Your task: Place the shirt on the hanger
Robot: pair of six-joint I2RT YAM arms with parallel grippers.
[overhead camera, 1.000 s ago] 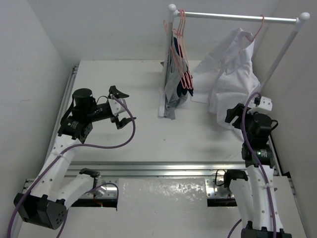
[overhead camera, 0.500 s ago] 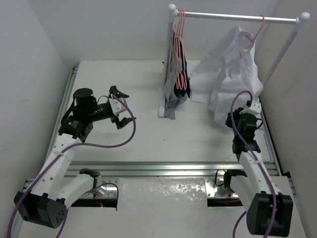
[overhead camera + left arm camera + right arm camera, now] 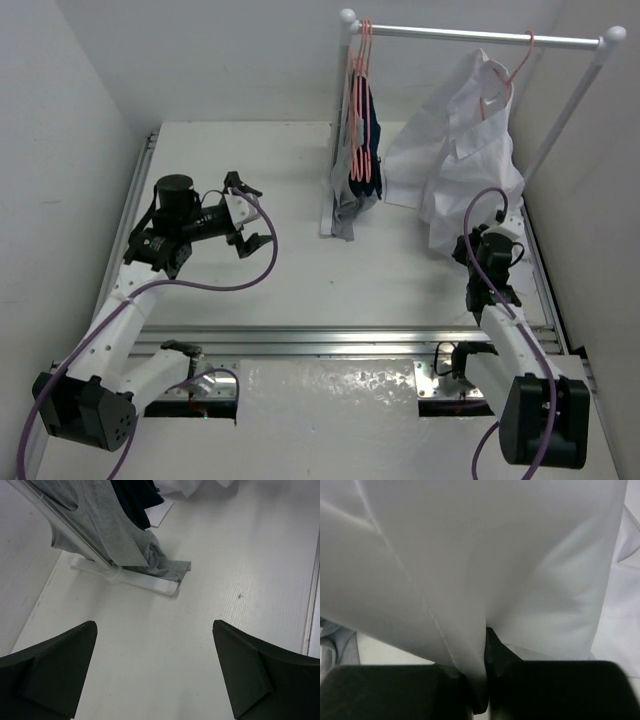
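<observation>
Nearest me on the left, the left gripper hovers over the table with its jaws spread wide and nothing between them. Its wrist camera looks across bare tabletop to the rack's foot, where a grey garment trails down. On the right, the right gripper is clamped on a fold of the shirt; from the wrist I see thin white cloth pinched between the dark fingers and filling nearly the whole view. Beyond it the shirt rises from that low edge to its collar, which sits at the hanger near the right end of the rail. I cannot tell whether both shoulders lie on the wire. At the rail's left end hangs a bunch of pink hangers with navy and grey clothes.
</observation>
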